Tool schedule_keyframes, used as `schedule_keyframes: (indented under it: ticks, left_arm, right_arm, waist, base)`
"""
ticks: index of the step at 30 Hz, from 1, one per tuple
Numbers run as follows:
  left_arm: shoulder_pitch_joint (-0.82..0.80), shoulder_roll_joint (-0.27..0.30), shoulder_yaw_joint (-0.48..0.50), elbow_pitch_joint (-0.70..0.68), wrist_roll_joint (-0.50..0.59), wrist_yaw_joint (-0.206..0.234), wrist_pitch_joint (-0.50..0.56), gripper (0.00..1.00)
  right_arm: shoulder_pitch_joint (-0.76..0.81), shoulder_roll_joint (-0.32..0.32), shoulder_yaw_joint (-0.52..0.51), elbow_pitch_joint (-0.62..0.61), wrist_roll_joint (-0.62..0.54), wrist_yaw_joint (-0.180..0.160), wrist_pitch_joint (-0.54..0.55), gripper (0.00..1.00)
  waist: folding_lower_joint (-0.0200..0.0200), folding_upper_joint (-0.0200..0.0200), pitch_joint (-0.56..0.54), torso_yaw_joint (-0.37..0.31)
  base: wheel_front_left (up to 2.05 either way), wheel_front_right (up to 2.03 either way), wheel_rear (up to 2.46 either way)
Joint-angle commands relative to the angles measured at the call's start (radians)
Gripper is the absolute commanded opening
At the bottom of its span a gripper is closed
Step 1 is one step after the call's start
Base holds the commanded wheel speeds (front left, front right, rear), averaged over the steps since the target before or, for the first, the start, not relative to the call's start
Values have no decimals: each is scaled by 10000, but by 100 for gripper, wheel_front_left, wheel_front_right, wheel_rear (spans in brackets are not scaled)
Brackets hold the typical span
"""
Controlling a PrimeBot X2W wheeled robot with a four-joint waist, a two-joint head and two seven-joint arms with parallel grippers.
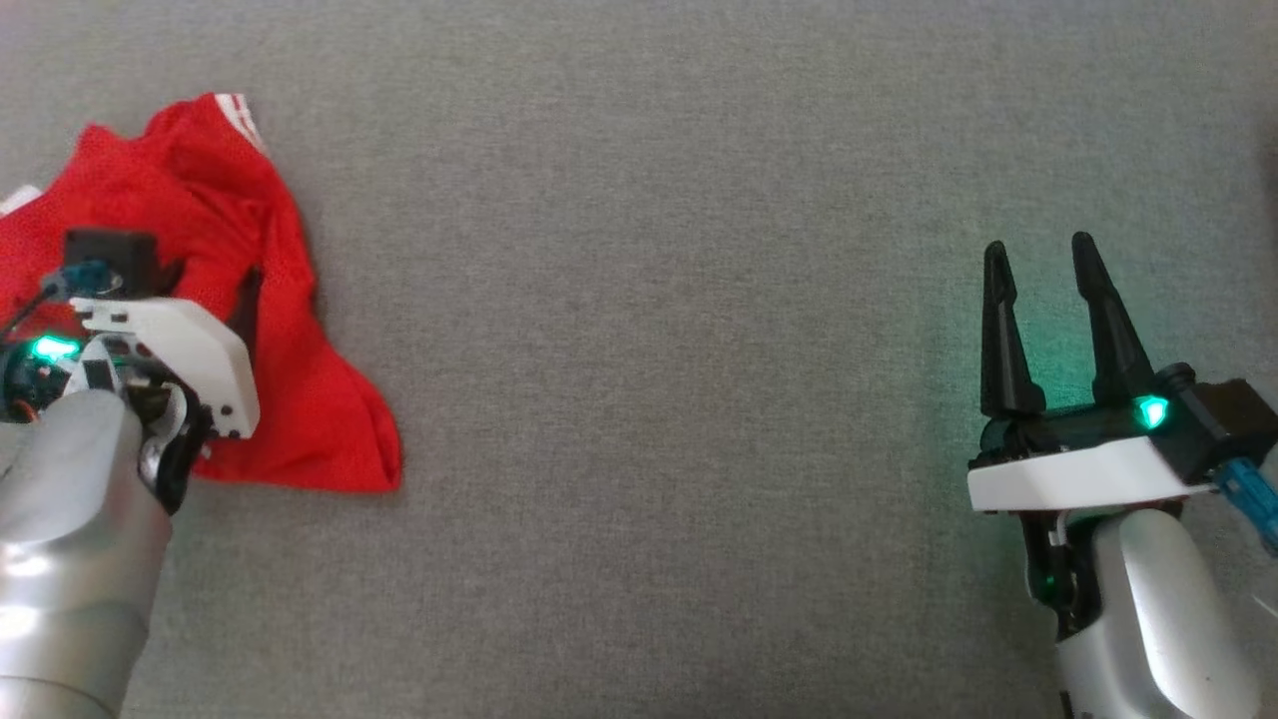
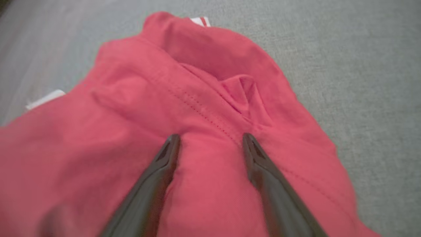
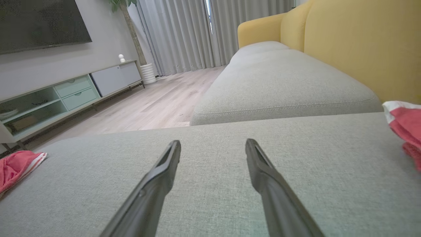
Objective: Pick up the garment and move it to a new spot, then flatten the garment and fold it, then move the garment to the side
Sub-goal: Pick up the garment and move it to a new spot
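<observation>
The garment (image 1: 280, 330) is red mesh cloth with white stripes at its edge, lying crumpled at the far left of the grey fabric surface (image 1: 659, 350). My left gripper (image 1: 200, 340) hangs over it, pointing down into it. In the left wrist view that gripper (image 2: 210, 140) is open, its fingers (image 2: 158, 174) resting on the garment (image 2: 204, 82) either side of a raised fold, not closed on it. My right gripper (image 1: 1039, 247) stands open far to the right over bare fabric, holding nothing. The right wrist view shows its open fingers (image 3: 158, 177) and a garment edge (image 3: 16, 166) at the far left.
The surface is a grey sofa cushion (image 3: 279, 82) with a yellow backrest (image 3: 355, 42). Another piece of red and white cloth (image 3: 404, 128) lies at the right edge of the right wrist view. Beyond the cushion are a wooden floor (image 3: 164, 102) and a low cabinet (image 3: 72, 92).
</observation>
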Motion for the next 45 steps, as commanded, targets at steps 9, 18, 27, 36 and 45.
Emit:
schedule_keyframes:
  ticks: [9, 18, 27, 36, 45]
  left_arm:
    - [-673, 955, -301, -9, -1471, 18, -1180, 0]
    - [-1183, 1225, 79, -977, -2009, 18, -4469, 0]
    - [-638, 1020, 200, -3511, -1357, 18, -4750, 0]
    - [-465, 393, -585, -4952, -903, 141, -4380, 0]
    - [-1067, -844, -1588, -4858, -651, 303, -3728, 0]
  right_arm:
    - [-317, -7, 164, -324, 51, 37, -107, 100]
    - [-215, -7, 279, -151, 313, 37, -107, 100]
    - [-5, -7, 477, -38, 598, 37, -107, 100]
    - [-109, -7, 733, -108, 873, 37, -107, 100]
    - [-389, -7, 1192, -262, 1321, 37, -107, 100]
  waist:
    - [-2, 0, -123, -194]
    - [-2, 0, -826, -313]
    - [-2, 0, -1412, -716]
    - [-2, 0, -1422, -1561]
    - [-2, 0, -943, -2953]
  base:
    - [0, 0, 0]
    - [0, 0, 0]
    - [0, 0, 0]
    - [0, 0, 0]
    - [0, 0, 0]
